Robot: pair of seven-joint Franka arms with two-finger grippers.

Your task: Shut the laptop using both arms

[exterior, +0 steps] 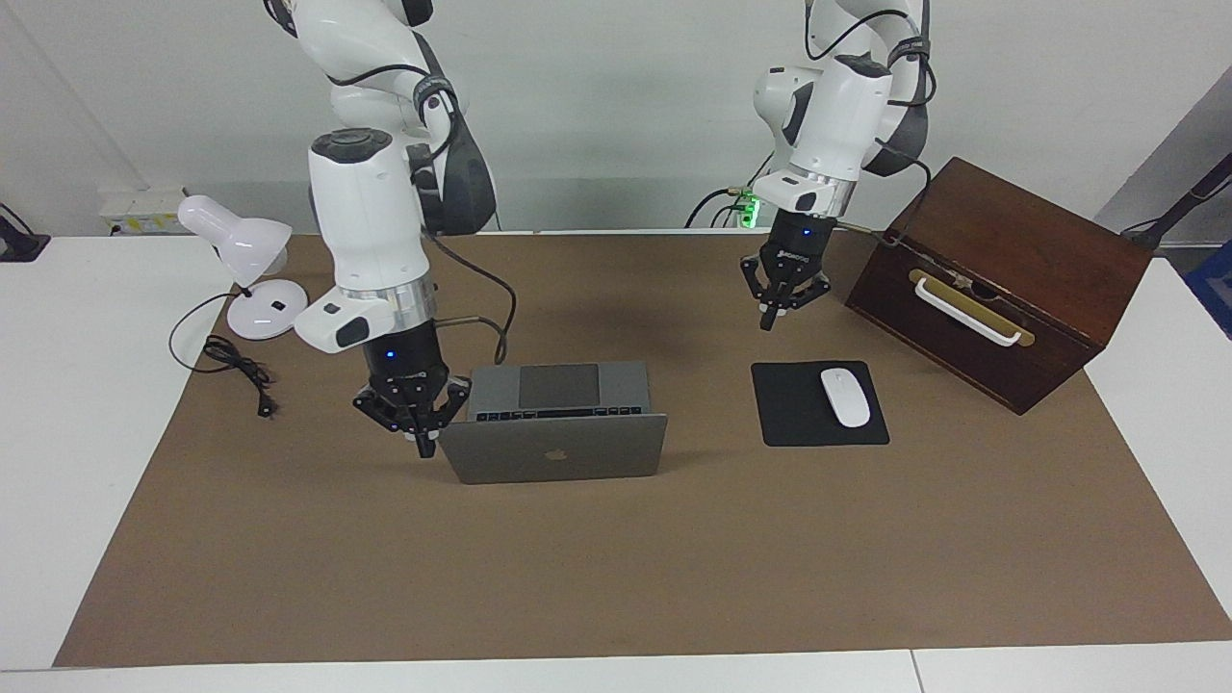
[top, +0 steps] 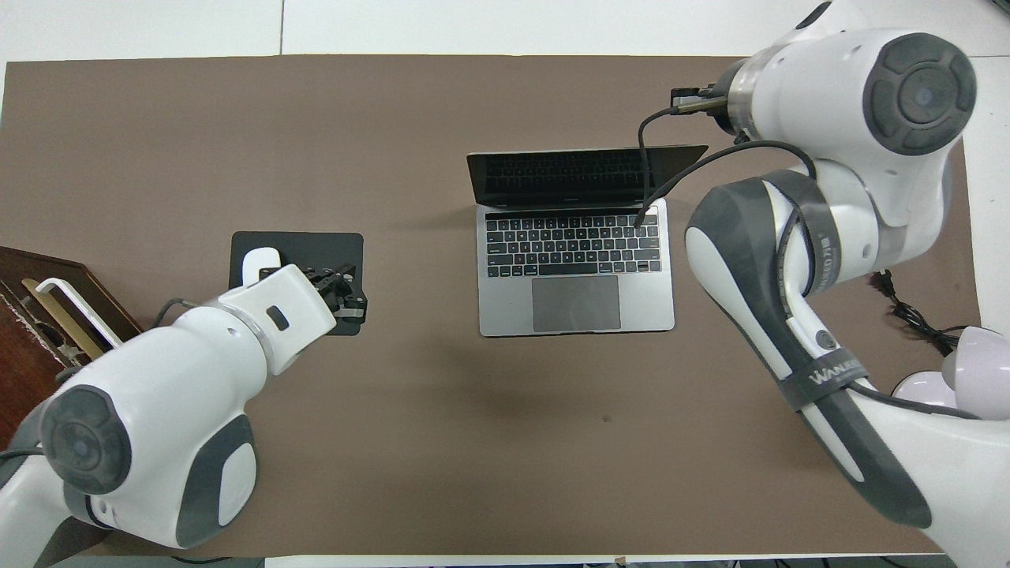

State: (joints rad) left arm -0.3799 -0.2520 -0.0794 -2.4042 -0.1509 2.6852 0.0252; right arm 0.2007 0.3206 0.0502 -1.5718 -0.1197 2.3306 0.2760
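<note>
The silver-grey laptop [exterior: 553, 448] stands open on the brown mat, its lid upright with the apple logo facing away from the robots. Its keyboard and trackpad [top: 575, 303] show in the overhead view. My right gripper [exterior: 416, 423] is high up at the lid's upper corner toward the right arm's end; I cannot tell whether it touches the lid. In the overhead view the right arm's wrist [top: 797, 87] hides most of that gripper. My left gripper [exterior: 782, 298] hangs in the air over the edge of the black mouse pad [exterior: 804, 409], apart from the laptop; it also shows in the overhead view [top: 347, 296].
A white mouse [exterior: 844, 397] lies on the mouse pad. A dark wooden box [exterior: 1001, 279] with a white handle stands toward the left arm's end. A white desk lamp [exterior: 245, 260] and its black cable [exterior: 241, 371] sit toward the right arm's end.
</note>
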